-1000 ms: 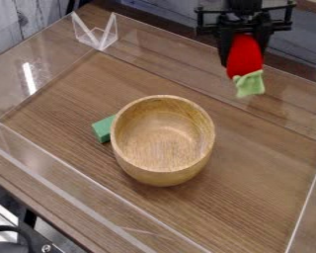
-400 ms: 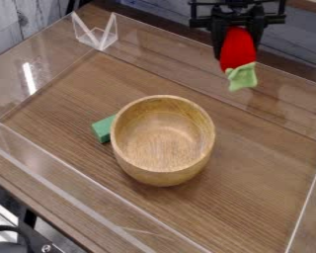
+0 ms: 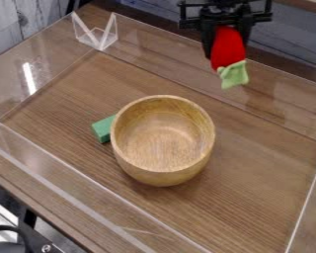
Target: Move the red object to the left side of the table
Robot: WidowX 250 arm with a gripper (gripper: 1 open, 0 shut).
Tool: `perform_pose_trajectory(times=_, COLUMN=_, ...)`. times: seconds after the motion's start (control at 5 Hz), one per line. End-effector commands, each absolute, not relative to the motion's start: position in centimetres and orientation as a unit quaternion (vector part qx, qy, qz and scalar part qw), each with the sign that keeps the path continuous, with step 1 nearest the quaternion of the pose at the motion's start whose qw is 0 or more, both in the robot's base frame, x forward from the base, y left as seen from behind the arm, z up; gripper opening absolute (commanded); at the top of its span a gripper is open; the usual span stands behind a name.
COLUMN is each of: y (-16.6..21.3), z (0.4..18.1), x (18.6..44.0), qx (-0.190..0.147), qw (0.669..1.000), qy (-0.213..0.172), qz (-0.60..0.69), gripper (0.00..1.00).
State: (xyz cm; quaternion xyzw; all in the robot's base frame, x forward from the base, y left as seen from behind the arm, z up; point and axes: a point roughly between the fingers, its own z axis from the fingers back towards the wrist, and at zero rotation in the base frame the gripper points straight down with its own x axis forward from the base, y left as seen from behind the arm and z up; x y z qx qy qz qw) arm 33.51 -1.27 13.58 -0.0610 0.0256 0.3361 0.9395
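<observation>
Progress | we see the red toy fruit (image 3: 227,47) pinched in the fingers (image 3: 227,30), lifted clear above the counter (image 3: 267,148); carrying left and setting down remain

No legible text, label, brand, number or sign appears on any surface or item in the camera view.

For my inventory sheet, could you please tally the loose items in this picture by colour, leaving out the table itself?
Red: 1, the toy fruit with a green leafy end, held up in the shut claw
Green: 1, the flat piece lying against the bowl
Tan wood: 1, the bowl
Total: 3
</observation>
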Motion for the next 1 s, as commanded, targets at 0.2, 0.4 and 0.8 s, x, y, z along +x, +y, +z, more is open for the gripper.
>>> perform_pose_trajectory(times=0.2, y=2.8, z=16.6, x=34.6, qx=-0.072, qw=0.937, qy=-0.008, qz=0.341, gripper=0.00)
perform_pose_trajectory(times=0.4, y=6.8, z=15.1, x=33.0, qx=-0.055, qw=0.954, qy=-0.008, qz=0.296, gripper=0.00)
perform_pose_trajectory(times=0.8, y=13.3, z=12.6, x=29.7, qx=-0.031, qw=0.971, qy=-0.008, qz=0.239, gripper=0.00)
